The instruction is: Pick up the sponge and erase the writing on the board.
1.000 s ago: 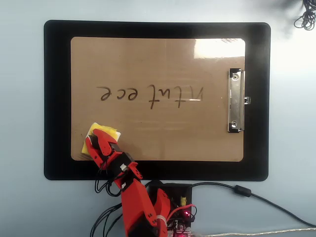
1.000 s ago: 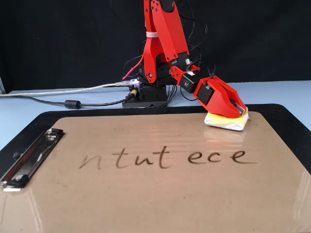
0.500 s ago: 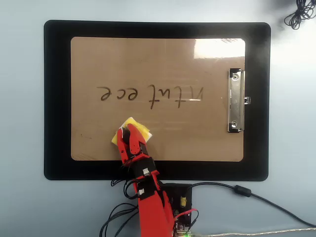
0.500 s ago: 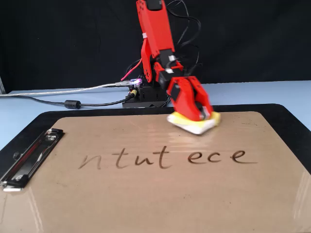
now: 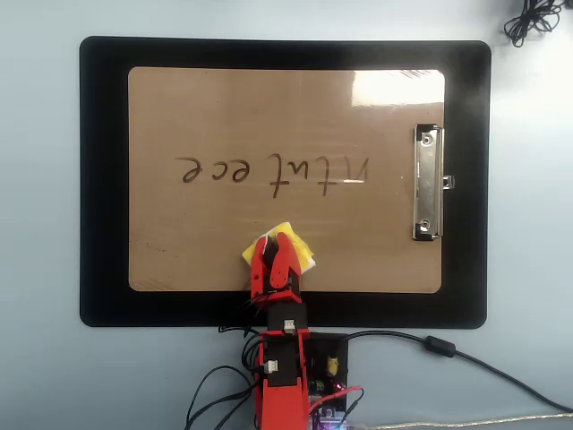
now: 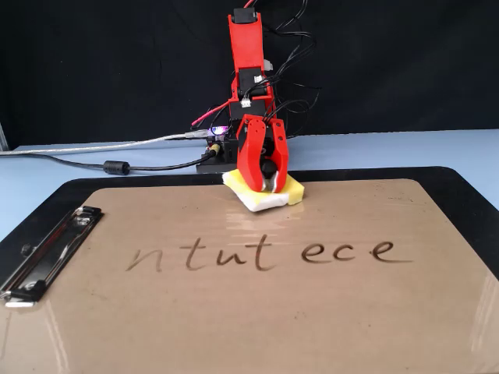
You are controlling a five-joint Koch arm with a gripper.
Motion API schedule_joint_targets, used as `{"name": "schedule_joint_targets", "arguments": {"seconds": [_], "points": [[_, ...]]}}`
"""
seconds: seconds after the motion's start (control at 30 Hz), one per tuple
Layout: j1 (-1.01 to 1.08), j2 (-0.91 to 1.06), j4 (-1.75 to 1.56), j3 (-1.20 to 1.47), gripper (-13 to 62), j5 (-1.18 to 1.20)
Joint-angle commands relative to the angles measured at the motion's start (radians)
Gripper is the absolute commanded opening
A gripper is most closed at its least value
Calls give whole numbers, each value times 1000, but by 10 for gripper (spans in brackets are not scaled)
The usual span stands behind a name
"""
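Sponge [image 6: 265,194] is pinched in the red end effector [image 6: 265,185], sitting on the board [image 6: 234,312] near its arm-side edge, just short of the writing [image 6: 265,253], which looks untouched.

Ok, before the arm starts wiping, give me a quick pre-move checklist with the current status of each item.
1. Sponge held in the tool: ok, the jaws sit on either side of it.
2. Sponge over the board: ok, near the edge closest to the arm's base.
3. Sponge pressed flat on the board: cannot tell; it looks tilted in the fixed view.
4. Writing intact and fully visible: ok, nothing wiped yet.
5. Path from sponge to writing free: ok, only bare board between them.
6. Metal clip away from the wipe area: ok, off to one side.
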Motion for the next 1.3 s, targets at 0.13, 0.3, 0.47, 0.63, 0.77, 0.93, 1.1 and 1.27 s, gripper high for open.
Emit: {"name": "schedule_joint_targets", "arguments": {"seconds": [0.13, 0.3, 0.47, 0.63, 0.77, 0.93, 1.1, 1.27], "points": [[209, -12, 21, -83, -82, 15], [328, -26, 104, -58, -82, 28], [423, -29, 104, -41, -82, 23], [472, -98, 87, -63, -82, 18], [472, -360, 49, -252, -82, 20], [472, -681, 15, -514, -82, 17], [472, -977, -3, -779, -82, -23], [460, -1262, -15, -1081, -82, -54]]}}
